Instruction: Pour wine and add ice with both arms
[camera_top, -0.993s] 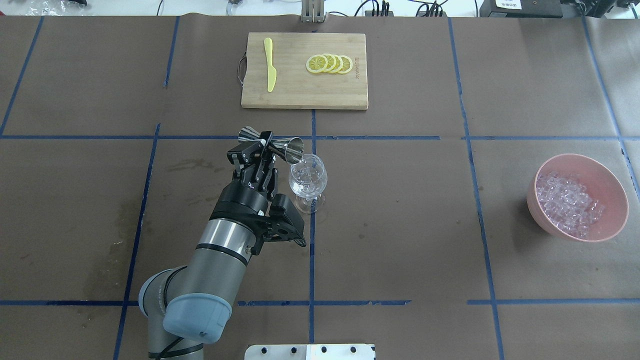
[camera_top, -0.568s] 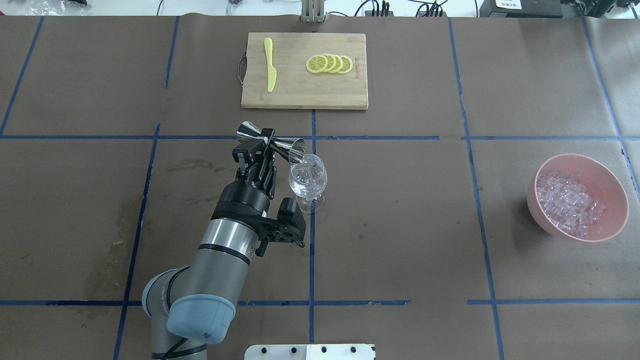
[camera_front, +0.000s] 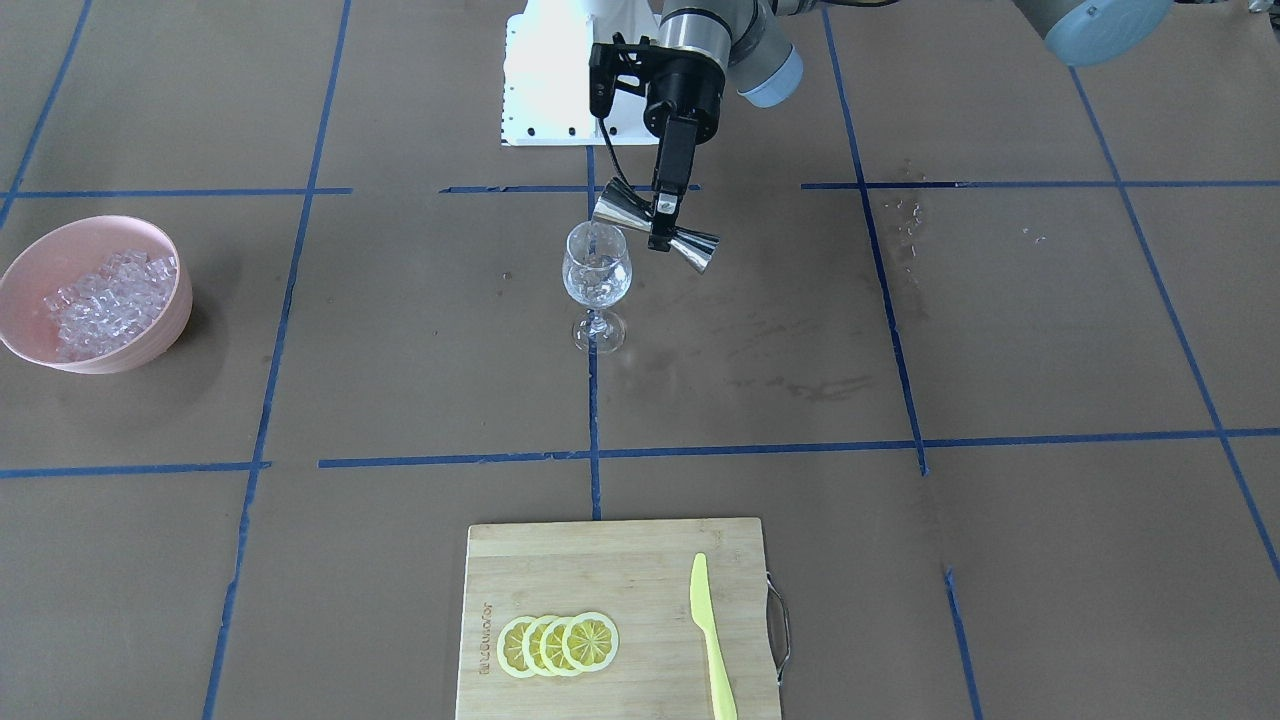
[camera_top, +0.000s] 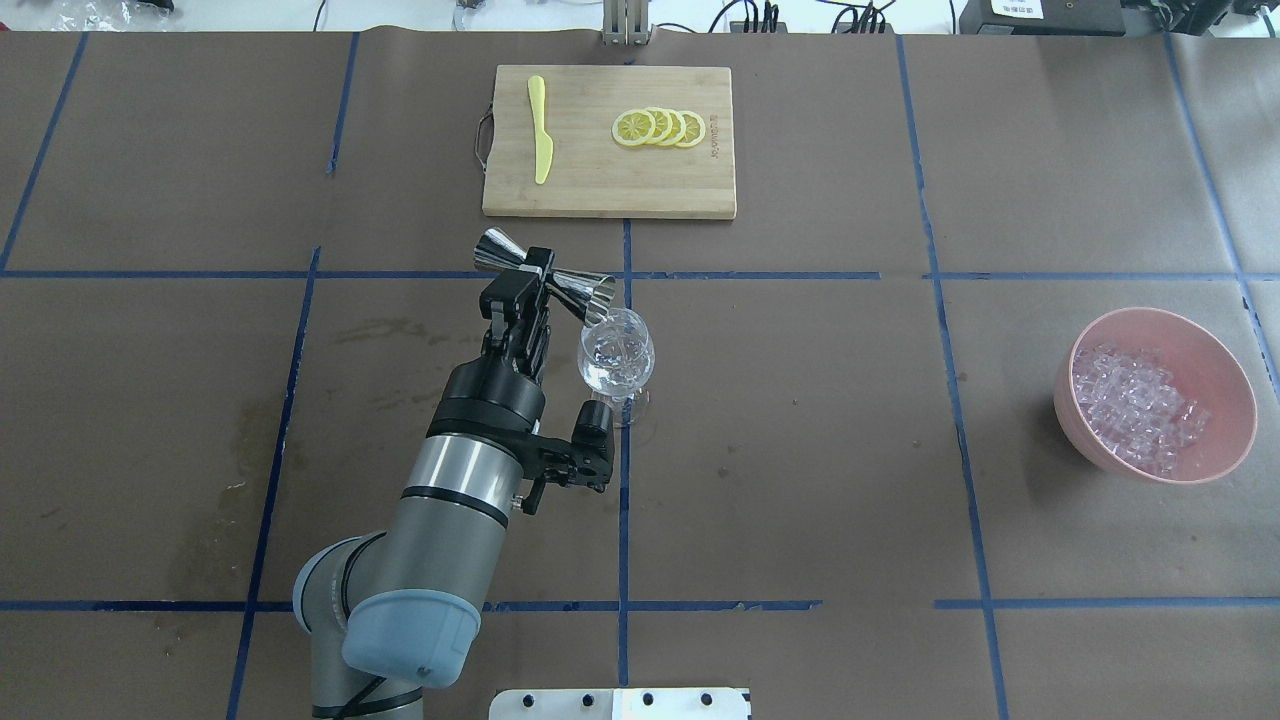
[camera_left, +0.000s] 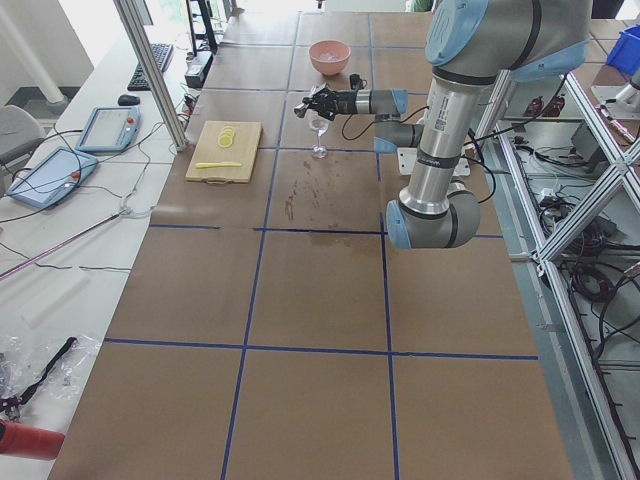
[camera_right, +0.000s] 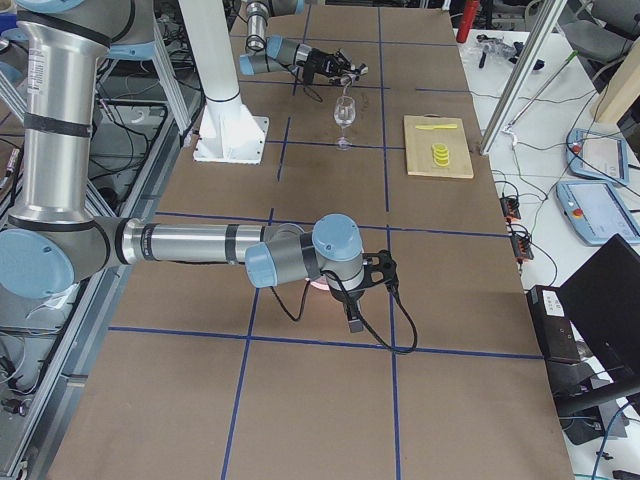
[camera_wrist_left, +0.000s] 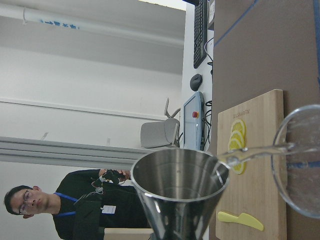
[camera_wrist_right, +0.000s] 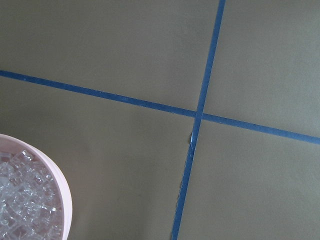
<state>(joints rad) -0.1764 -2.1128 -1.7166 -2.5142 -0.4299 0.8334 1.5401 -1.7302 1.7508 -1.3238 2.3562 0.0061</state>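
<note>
Left gripper (camera_top: 540, 272) clamped on the waist of a steel jigger (camera_top: 587, 293), which is tipped with its lower cup at the rim of the wine glass (camera_top: 616, 360); the left wrist view shows a thin clear stream from cup to glass. Glass upright near mid-table, with the cutting board (camera_top: 600, 185), lemon slices (camera_top: 660, 127) and yellow knife (camera_top: 541, 130) beyond it. Far right: ice (camera_top: 1135, 405) heaped in a pink bowl (camera_top: 1205, 350); right gripper (camera_right: 350, 300) seen only from the side, so cannot tell if its fingers are apart or together.
</note>
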